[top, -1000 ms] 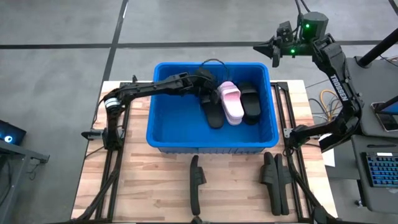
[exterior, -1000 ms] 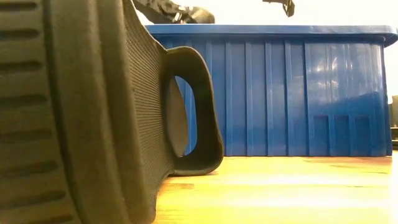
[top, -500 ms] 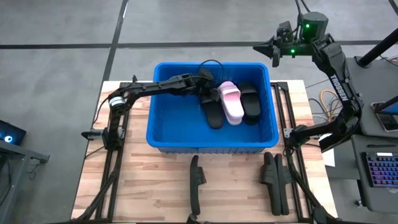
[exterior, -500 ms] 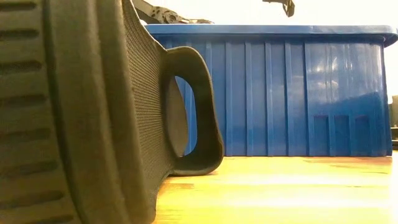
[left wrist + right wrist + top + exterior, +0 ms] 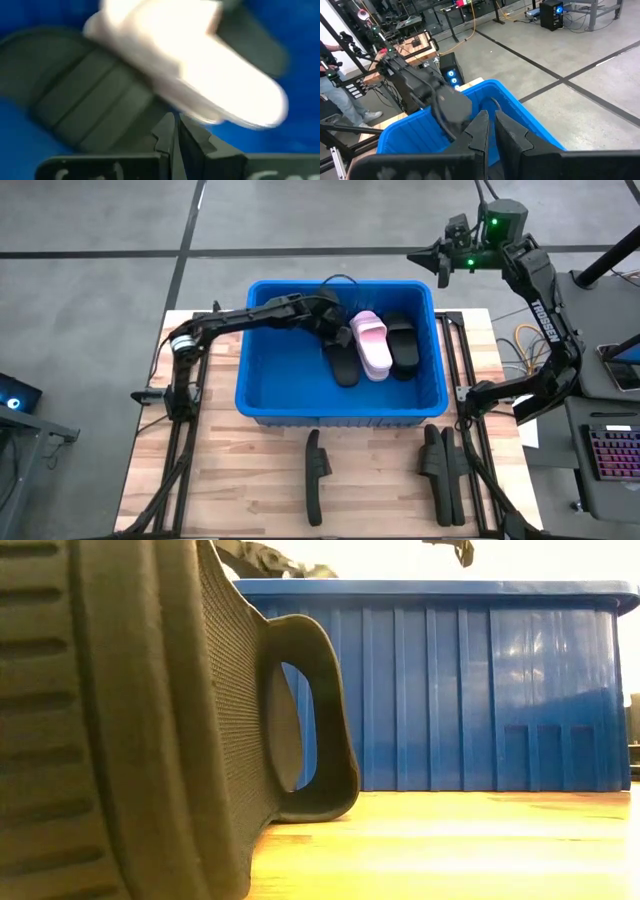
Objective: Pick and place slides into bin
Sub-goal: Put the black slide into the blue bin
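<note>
The blue bin [image 5: 262, 370] stands at the table's middle and fills the low view [image 5: 450, 690]. In it lie a black slide [image 5: 342, 365], a pink pair [image 5: 372, 345] and another black slide [image 5: 403, 345]. My left gripper [image 5: 334, 327] is shut and reaches into the bin from the left. Its fingertips [image 5: 174, 122] stand at the black slide [image 5: 90, 100] next to the pink slide [image 5: 200, 75]. My right gripper [image 5: 415, 257] is shut and empty, held high beyond the bin's far right corner; it also shows in its own wrist view [image 5: 491, 127]. My left gripper's shut fingers come slanting down from the table's left at the far end of the black slide [image 5: 150, 125], beside the pink one. I cannot tell whether they touch it. Nothing shows between the fingers.
On the wooden table in front of the bin, one black slide [image 5: 316, 475] lies on its edge and two more [image 5: 440, 470] lie side by side to its right. A black slide [image 5: 150, 740] stands close before the low camera. A person [image 5: 335, 95] stands beyond the table.
My left gripper has sunk a little lower into the bin: less of the arm shows above the rim in the low view. The slides have kept their places.
</note>
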`<state>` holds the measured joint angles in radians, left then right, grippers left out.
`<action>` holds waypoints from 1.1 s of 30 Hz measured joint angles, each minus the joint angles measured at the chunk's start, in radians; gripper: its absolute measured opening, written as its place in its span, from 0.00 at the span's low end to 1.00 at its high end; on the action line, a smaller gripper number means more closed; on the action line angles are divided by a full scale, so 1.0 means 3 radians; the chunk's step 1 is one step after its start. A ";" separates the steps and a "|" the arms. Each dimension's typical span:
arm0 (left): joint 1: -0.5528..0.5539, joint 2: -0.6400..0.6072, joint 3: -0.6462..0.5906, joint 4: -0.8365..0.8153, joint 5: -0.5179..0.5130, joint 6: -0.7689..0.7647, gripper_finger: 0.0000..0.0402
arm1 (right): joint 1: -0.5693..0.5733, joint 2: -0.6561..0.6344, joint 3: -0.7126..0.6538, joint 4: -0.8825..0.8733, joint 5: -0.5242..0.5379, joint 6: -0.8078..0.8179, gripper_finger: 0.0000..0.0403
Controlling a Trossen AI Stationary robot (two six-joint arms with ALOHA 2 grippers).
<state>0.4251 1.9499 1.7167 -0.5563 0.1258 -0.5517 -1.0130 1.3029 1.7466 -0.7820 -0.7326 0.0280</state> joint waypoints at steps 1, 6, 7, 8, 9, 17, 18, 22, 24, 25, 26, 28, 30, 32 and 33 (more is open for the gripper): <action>-0.0018 -0.0046 0.0013 0.0009 0.0078 0.0049 0.02 | 0.0000 0.0000 0.0000 0.0000 0.0000 -0.0001 0.06; -0.0172 -0.0453 -0.0019 0.0009 0.0006 0.0339 0.02 | 0.0001 -0.0016 0.0000 -0.0055 -0.0013 -0.0010 0.06; -0.0216 -0.0558 -0.0022 0.0014 -0.0110 0.0422 0.02 | 0.0001 -0.0029 0.0000 -0.0067 -0.0014 -0.0032 0.06; -0.0274 -0.0669 -0.0022 0.0042 -0.0245 0.0518 0.02 | 0.0001 -0.0044 0.0000 -0.0081 -0.0016 -0.0072 0.06; -0.0335 -0.0789 -0.0022 0.0120 -0.0386 0.0634 0.02 | 0.0001 -0.0067 0.0000 -0.0081 -0.0024 -0.0121 0.06; -0.0805 -0.1733 -0.0077 0.0520 -0.0999 0.1446 0.02 | 0.0217 -0.0338 0.0000 -0.0075 -0.0008 -0.0063 0.06; -0.0838 -0.1842 -0.0094 0.0511 -0.1004 0.1512 0.02 | 0.0294 -0.0378 0.0000 -0.0076 0.0015 0.0019 0.06; -0.0953 -0.2227 -0.0151 0.0420 -0.1011 0.1627 0.02 | 0.0819 -0.0534 0.0000 -0.0080 0.0467 0.0211 0.06; -0.1000 -0.2404 -0.0173 0.0299 -0.1008 0.1629 0.02 | 0.1206 -0.0596 0.0000 -0.0089 0.0927 0.0322 0.06; -0.1021 -0.2499 -0.0186 0.0218 -0.1002 0.1625 0.02 | 0.1416 -0.0626 0.0000 -0.0095 0.1172 0.0388 0.06; -0.1042 -0.2586 -0.0202 0.0134 -0.0983 0.1623 0.02 | 0.1642 -0.0655 0.0000 -0.0097 0.1446 0.0464 0.06; -0.1081 -0.2754 -0.0249 0.0020 -0.0945 0.1620 0.02 | 0.2141 -0.0692 0.0000 -0.0098 0.1987 0.0585 0.06; -0.1115 -0.2926 -0.0336 -0.0065 -0.0921 0.1605 0.02 | 0.2694 -0.0685 0.0001 -0.0097 0.2507 0.0668 0.06; -0.1133 -0.3086 -0.0427 -0.0097 -0.0872 0.1601 0.02 | 0.3275 -0.0623 0.0003 -0.0097 0.3045 0.0691 0.06; -0.1140 -0.3158 -0.0478 -0.0104 -0.0846 0.1601 0.02 | 0.3555 -0.0577 0.0003 -0.0098 0.3336 0.0681 0.06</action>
<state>0.0832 1.0025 1.5732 -0.5875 -0.1281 -0.0715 0.0534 1.1300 1.7473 -0.8112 0.2682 0.2323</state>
